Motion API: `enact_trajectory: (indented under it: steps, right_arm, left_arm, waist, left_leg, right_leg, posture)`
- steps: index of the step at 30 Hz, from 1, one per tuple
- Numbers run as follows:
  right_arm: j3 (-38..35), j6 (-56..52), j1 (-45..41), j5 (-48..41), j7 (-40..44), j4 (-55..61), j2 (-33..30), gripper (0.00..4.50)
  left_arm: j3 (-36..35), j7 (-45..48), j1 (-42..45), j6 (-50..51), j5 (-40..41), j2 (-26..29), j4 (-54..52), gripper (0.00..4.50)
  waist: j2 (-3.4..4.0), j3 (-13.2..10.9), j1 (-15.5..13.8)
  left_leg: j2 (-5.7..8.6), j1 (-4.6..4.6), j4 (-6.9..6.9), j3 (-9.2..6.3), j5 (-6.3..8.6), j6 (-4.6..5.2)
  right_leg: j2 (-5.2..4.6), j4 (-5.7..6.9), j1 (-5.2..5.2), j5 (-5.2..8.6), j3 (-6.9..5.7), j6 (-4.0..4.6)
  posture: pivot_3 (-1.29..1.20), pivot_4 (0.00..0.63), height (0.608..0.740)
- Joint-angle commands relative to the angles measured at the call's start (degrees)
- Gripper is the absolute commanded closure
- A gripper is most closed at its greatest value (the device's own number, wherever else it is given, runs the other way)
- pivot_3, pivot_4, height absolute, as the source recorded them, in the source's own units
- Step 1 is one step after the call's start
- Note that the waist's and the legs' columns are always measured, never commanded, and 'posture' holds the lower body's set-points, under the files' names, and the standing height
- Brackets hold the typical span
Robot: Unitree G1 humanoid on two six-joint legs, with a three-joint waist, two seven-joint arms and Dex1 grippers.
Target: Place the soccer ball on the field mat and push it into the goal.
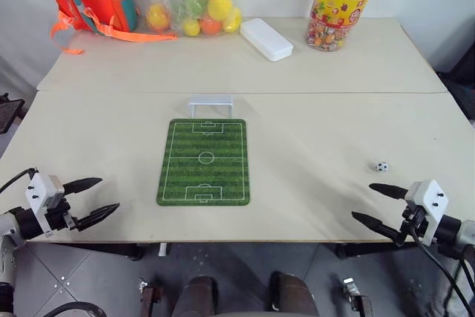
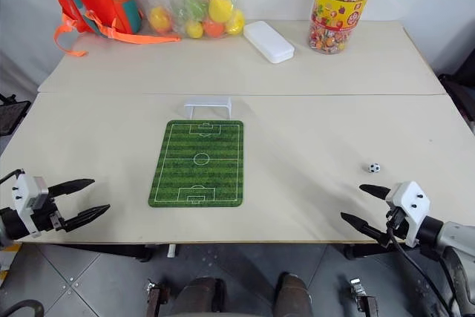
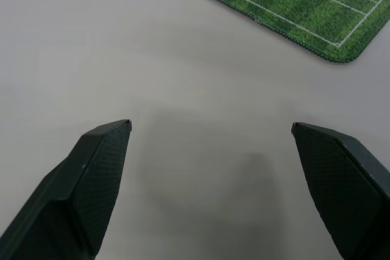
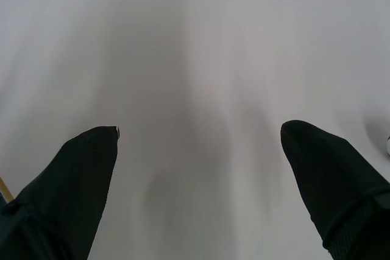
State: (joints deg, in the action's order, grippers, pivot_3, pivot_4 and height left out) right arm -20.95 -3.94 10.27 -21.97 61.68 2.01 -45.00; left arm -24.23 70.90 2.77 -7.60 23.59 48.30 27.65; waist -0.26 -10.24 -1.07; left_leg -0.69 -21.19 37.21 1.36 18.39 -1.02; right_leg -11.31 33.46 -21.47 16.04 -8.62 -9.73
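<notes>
The field mat (image 1: 203,162) lies flat in the middle of the worktop (image 1: 312,131), its long side running away from the robot, and the goal (image 1: 211,105) stands just past its far short edge, mouth facing the pitch, so a ball rolled straight up the mat would run in. The soccer ball (image 1: 381,166) is not on the mat yet; it sits on the bare worktop well off to the robot's right, just beyond the right gripper (image 1: 380,203). That nearness suggests the right arm is meant to fetch it. The right fingers (image 4: 332,178) are spread wide and hold nothing, hovering near the worktop's front edge; whether they brush the surface I can't quite tell. The left gripper (image 1: 93,200) waits at the opposite front corner, its fingers (image 3: 91,178) equally parted and empty, near the mat's corner.
</notes>
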Motion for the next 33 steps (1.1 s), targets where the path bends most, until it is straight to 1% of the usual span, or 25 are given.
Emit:
enact_trajectory:
  steps: [1, 3, 8, 12, 15, 18, 20, 25, 28, 33]
  right_arm:
    - [-0.7, -0.2, -0.3, -0.8, -0.4, 1.1, -0.4, 0.03]
    - [-0.7, -0.7, -0.6, -0.9, -0.6, 1.3, -0.5, 0.03]
    - [-2.7, -5.8, -0.7, -2.5, -2.1, 5.9, -2.2, 0.03]
    - [-5.7, -12.5, -4.1, -4.7, -5.2, 8.2, -5.0, 0.03]
    - [-6.7, -17.5, -6.6, -5.4, -6.9, 7.8, -7.0, 0.03]
    - [-4.8, -18.8, -14.3, -3.9, -7.8, 0.5, -9.3, 0.03]
    - [-2.7, -19.1, -18.4, -3.1, -6.0, -4.4, -10.5, 0.03]
    - [3.6, -16.2, -24.9, 1.4, -2.6, -16.9, -11.4, 0.03]
    - [5.7, -14.4, -27.7, 3.2, -1.9, -23.1, -11.2, 0.03]
    - [8.5, -10.9, -31.3, 5.5, -0.9, -30.7, -9.9, 0.03]
  left_arm:
    - [-0.8, 1.0, -0.3, 0.2, 1.2, 0.7, -1.1, 0.00]
    - [-1.0, -0.8, 0.2, -0.2, 0.3, 0.7, -0.8, 0.00]
    - [-1.5, -1.9, -0.2, 7.5, 3.7, 1.1, -7.3, 0.00]
    - [-0.8, -0.2, 0.9, 9.8, 6.3, 0.3, -13.1, 0.00]
    - [-0.6, 0.5, 2.4, 14.7, 10.0, -0.4, -16.4, 0.00]
    - [3.4, 3.1, 6.3, 10.4, 9.0, -2.9, -19.7, 0.00]
    - [6.0, 4.2, 8.4, 10.0, 8.7, -4.3, -21.1, 0.00]
    - [10.2, 4.2, 12.5, 10.1, 8.4, -7.6, -22.5, 0.00]
    - [11.1, 4.4, 12.6, 10.0, 8.5, -8.4, -23.2, 0.00]
    - [11.6, 5.2, 10.6, 10.4, 8.4, -8.0, -24.6, 0.00]
  waist:
    - [0.00, 0.0, 0.1]
    - [0.00, 0.0, 0.1]
    - [0.00, 0.0, 0.0]
    - [0.00, 0.0, 0.0]
    - [0.00, 0.0, -0.1]
    - [0.00, 0.0, -0.1]
    - [0.05, 0.0, -0.1]
    - [0.05, 0.0, -0.1]
    - [0.05, 0.0, 0.1]
    - [0.05, 0.0, 1.2]
  left_leg:
    - [0.00, 0.00, 0.00, 0.01, 0.00, 0.00]
    - [-0.01, 0.01, 0.00, 0.02, 0.00, 0.00]
    - [-0.01, 0.00, 0.06, 0.02, 0.00, 0.00]
    - [-0.01, 0.00, 0.13, 0.02, 0.00, 0.01]
    - [-0.02, 0.00, 0.19, 0.04, 0.00, 0.01]
    - [-0.04, 0.01, 0.21, 0.04, 0.00, 0.01]
    - [-0.01, -0.04, 0.36, 0.15, 0.02, 0.04]
    - [-0.07, -0.03, 0.43, 0.16, 0.03, 0.05]
    - [-0.06, -0.06, 0.47, 0.18, 0.04, 0.05]
    - [-0.08, -0.07, 0.52, 0.19, 0.04, 0.05]
  right_leg:
    - [0.00, 0.00, 0.00, 0.00, 0.01, 0.00]
    - [0.00, 0.01, 0.00, 0.00, 0.02, 0.00]
    - [0.00, 0.06, 0.00, 0.00, 0.04, 0.00]
    - [0.00, 0.10, 0.00, -0.01, 0.07, 0.01]
    - [0.00, 0.12, 0.00, -0.03, 0.10, 0.05]
    - [0.03, 0.14, 0.00, -0.04, 0.10, 0.06]
    - [0.02, 0.12, 0.00, -0.06, 0.18, 0.09]
    - [0.08, 0.18, -0.01, -0.08, 0.18, 0.10]
    - [0.07, 0.18, -0.01, -0.08, 0.18, 0.10]
    - [0.07, 0.19, -0.01, -0.08, 0.19, 0.10]
  posture:
    - [0.00, 0.150, 0.740]
    - [0.00, 0.150, 0.740]
    - [0.00, 0.150, 0.740]
    - [0.00, 0.150, 0.740]
    - [0.00, 0.150, 0.740]
    - [0.00, 0.150, 0.740]
    - [0.00, 0.150, 0.740]
    - [0.00, 0.150, 0.740]
    - [0.00, 0.150, 0.740]
    - [0.00, 0.150, 0.740]
